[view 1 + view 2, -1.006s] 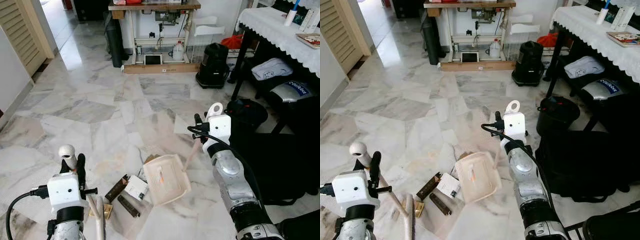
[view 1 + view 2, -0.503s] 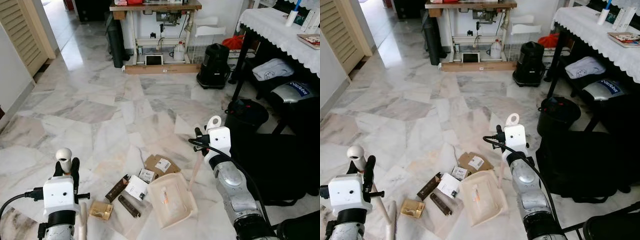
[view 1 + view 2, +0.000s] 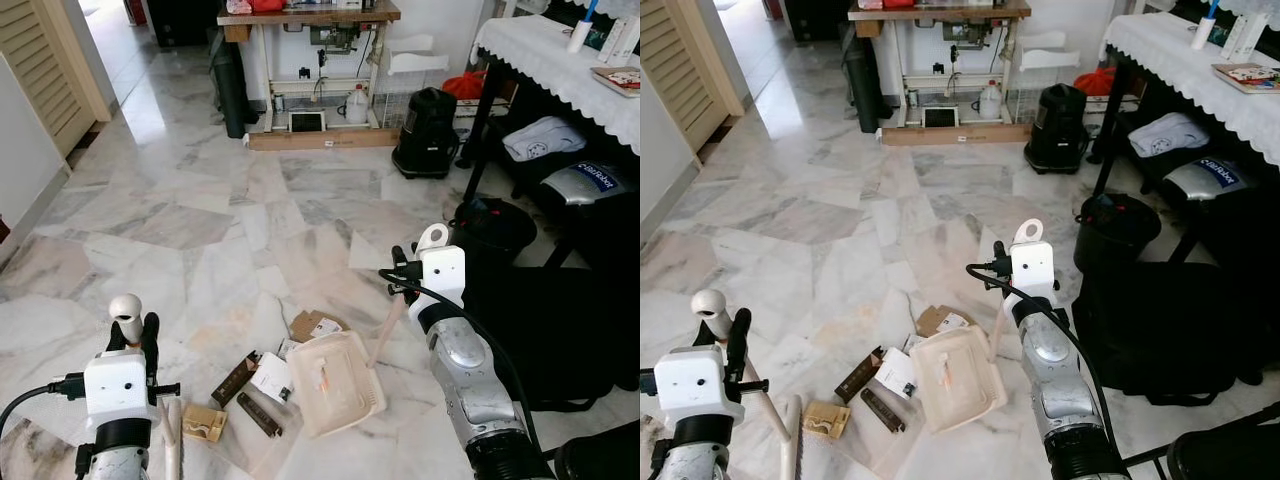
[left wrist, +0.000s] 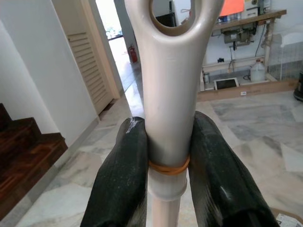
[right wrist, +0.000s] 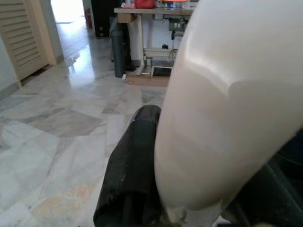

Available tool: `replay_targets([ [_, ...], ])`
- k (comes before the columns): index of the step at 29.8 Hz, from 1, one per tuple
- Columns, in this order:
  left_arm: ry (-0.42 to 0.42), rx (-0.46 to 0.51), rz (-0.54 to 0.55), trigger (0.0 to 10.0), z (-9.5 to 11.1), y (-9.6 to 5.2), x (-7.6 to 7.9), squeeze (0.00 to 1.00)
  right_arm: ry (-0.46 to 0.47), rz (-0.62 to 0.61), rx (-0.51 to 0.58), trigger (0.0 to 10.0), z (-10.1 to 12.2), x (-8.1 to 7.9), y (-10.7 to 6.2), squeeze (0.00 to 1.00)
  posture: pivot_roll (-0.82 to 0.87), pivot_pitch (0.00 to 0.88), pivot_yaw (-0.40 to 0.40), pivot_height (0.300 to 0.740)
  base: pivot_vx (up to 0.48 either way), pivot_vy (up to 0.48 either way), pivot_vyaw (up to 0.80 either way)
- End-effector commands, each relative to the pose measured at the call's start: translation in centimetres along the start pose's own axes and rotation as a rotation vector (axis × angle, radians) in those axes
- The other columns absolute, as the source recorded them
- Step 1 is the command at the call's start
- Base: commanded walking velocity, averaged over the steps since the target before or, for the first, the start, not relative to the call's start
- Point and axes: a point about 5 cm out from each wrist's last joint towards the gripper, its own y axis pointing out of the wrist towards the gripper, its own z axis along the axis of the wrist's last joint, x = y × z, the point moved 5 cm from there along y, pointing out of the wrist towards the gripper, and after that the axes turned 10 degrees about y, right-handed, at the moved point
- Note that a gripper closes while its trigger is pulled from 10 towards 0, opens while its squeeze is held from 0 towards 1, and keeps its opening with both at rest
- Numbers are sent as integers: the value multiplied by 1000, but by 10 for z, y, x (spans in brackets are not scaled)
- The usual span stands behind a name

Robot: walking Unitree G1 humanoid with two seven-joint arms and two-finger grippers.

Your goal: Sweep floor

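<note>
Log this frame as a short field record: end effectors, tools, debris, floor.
left end effector: shut on the broom handle
right end effector: grips the dustpan handle
dustpan: on the floor, tray facing the litter, small scraps inside
debris: cardboard piece, white card, dark wrappers, small tan box, all beside the dustpan's left edge
floor: marble tiles
background: black vacuum cleaner, sewing table

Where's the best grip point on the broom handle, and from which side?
Just below the loop end of the broom handle, where the left gripper already clamps it. The shaft is round and stands near upright, so come in side-on, one finger on each flank.
</note>
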Motion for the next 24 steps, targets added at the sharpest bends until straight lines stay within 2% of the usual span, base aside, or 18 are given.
replay_targets([
  [1, 7, 35, 25, 10000, 11, 1, -7, 0, 6, 34, 69, 10000, 21, -12, 4, 0, -80, 0, 49, 740, 0, 0, 800],
  [7, 11, 32, 35, 10000, 13, 0, -9, 0, 37, 56, 68, 10000, 24, -23, 3, 0, -69, 0, 50, 740, 0, 0, 800],
  [24, 9, 13, 33, 10000, 18, -5, -7, 0, 45, 51, 47, 10000, 25, -23, 1, 0, -54, 2, 54, 740, 0, 0, 800],
])
